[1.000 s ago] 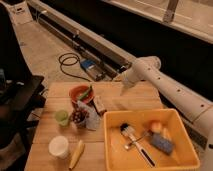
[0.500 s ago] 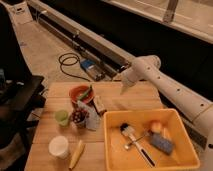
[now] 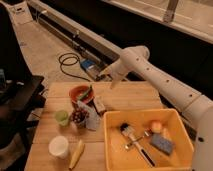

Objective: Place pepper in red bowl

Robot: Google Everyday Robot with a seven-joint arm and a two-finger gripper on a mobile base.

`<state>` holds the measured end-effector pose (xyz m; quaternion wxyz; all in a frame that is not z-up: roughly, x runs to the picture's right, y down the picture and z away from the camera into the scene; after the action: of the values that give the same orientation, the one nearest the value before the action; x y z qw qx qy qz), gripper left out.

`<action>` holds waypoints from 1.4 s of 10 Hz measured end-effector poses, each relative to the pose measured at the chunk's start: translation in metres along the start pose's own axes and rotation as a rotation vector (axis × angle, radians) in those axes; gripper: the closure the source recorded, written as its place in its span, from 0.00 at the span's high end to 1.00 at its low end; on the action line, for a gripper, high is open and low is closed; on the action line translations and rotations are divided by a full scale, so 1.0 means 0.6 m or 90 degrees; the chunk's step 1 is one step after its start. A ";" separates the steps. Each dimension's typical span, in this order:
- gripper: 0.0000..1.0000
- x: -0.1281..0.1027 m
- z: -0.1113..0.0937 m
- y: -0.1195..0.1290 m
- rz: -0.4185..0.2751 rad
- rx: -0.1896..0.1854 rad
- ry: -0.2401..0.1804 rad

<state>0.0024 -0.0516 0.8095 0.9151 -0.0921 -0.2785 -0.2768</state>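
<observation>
The red bowl (image 3: 79,93) stands at the back of the wooden table (image 3: 130,97), left of the middle. The slim green pepper (image 3: 89,92) lies in it, leaning on its right rim. My gripper (image 3: 110,76) hangs at the end of the white arm (image 3: 150,67), above the table's back edge. It is up and to the right of the bowl, clear of it and of the pepper, with nothing seen in it.
A light green cup (image 3: 62,117), a white cup (image 3: 58,146) and a pale yellow piece (image 3: 76,153) stand at front left. Snack packets (image 3: 91,115) lie in front of the bowl. A big yellow tub (image 3: 112,150) holds a brush, a sponge and a round fruit.
The arm and gripper have risen and shifted a little up and left. The pepper stays in the bowl.
</observation>
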 end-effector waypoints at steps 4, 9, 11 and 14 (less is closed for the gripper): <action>0.66 -0.093 0.064 -0.079 -0.067 0.020 -0.047; 0.66 -0.067 0.059 -0.055 -0.053 -0.013 -0.044; 0.66 -0.046 0.068 -0.036 -0.054 -0.033 -0.049; 0.66 -0.032 0.137 -0.028 -0.042 -0.055 -0.072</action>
<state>-0.0576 -0.0301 0.8672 0.8834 -0.1376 -0.3208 -0.3128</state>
